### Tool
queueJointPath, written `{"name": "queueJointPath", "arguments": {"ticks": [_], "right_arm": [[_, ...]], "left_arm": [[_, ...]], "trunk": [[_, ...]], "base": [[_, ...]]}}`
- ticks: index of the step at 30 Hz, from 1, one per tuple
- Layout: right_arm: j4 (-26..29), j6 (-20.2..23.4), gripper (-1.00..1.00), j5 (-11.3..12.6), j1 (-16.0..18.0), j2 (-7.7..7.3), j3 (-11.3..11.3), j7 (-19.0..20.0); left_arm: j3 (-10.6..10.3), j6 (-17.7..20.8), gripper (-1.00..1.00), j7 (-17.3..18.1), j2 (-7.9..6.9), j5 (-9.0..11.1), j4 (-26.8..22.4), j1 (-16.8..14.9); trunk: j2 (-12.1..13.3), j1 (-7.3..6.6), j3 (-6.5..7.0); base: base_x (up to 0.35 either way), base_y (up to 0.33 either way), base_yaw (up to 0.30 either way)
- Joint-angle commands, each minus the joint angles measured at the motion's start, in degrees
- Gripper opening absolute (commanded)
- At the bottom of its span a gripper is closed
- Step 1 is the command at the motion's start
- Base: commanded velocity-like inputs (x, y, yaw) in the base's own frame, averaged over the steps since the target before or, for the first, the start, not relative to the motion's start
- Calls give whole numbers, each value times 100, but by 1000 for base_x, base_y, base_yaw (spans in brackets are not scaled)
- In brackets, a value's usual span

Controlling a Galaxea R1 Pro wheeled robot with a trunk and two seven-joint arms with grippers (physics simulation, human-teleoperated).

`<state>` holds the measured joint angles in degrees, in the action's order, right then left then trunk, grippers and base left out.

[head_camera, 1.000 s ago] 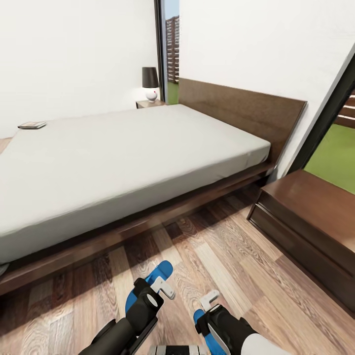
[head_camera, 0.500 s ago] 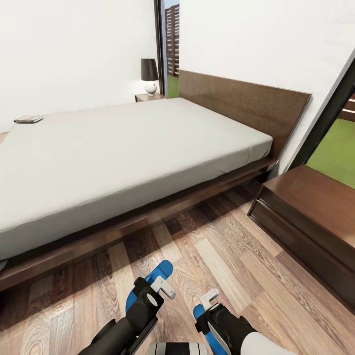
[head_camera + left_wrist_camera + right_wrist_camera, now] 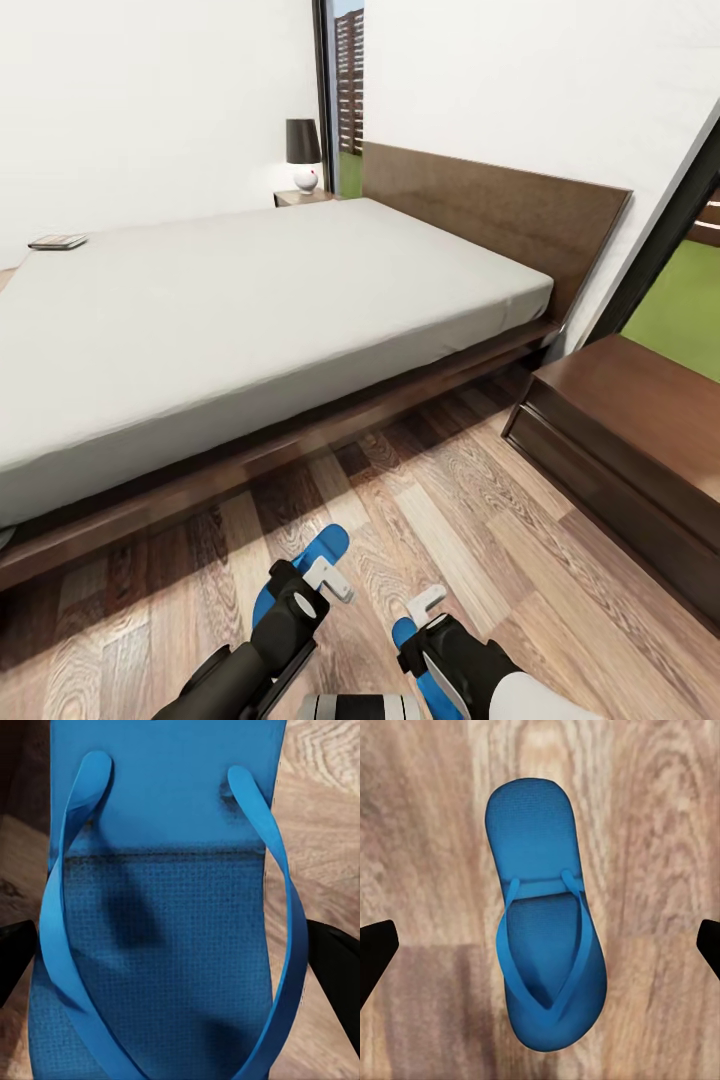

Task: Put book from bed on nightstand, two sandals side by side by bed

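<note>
One blue sandal (image 3: pixel 165 907) lies between the dark fingers (image 3: pixel 337 967) of my left gripper (image 3: pixel 305 592), which touch both of its long edges low over the floor. Its end (image 3: pixel 328 548) sticks out toward the bed (image 3: pixel 250 300). The other sandal (image 3: pixel 544 945) lies flat on the planks straight under my open right gripper (image 3: pixel 428 618), apart from its fingertips (image 3: pixel 375 949). The two sandals are close together, near the bed's long side. The book (image 3: pixel 57 241) lies on the far left corner of the mattress. A nightstand (image 3: pixel 640 430) stands at the right. Another nightstand (image 3: pixel 300 197) carries a lamp beyond the bed.
The bed's dark wooden frame (image 3: pixel 300 440) runs across the floor in front of me, with its headboard (image 3: pixel 500 215) at the right. Dark-framed windows (image 3: pixel 670 230) flank the headboard. Open plank floor (image 3: pixel 460 510) lies between the bed and the near nightstand.
The camera tilted slightly between the earliest frame and the later ones. Since then my left gripper and its sandal have edged a little to the left. The right gripper has held still.
</note>
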<state>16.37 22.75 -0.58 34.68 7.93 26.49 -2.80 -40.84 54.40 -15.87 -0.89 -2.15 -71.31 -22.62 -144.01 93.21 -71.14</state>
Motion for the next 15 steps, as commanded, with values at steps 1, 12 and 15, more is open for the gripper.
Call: {"name": "queueJointPath", "arguments": {"ticks": [1, 12, 15], "right_arm": [[8, 37, 100, -5, 2, -2, 32, -19], [14, 29, 100, -11, 2, -9, 36, -19], [14, 23, 100, -12, 0, -19, 43, -19]], "left_arm": [[-18, 33, -100, -5, -38, -10, -34, -5], [19, 209, -100, 26, -319, -5, -300, -5], [27, 226, -100, 29, -409, -8, -358, -5]], "trunk": [[-2, -1, -4], [-2, -1, -4], [-2, -1, -4]], "base": [[0, 0, 0], [0, 0, 0], [0, 0, 0]]}}
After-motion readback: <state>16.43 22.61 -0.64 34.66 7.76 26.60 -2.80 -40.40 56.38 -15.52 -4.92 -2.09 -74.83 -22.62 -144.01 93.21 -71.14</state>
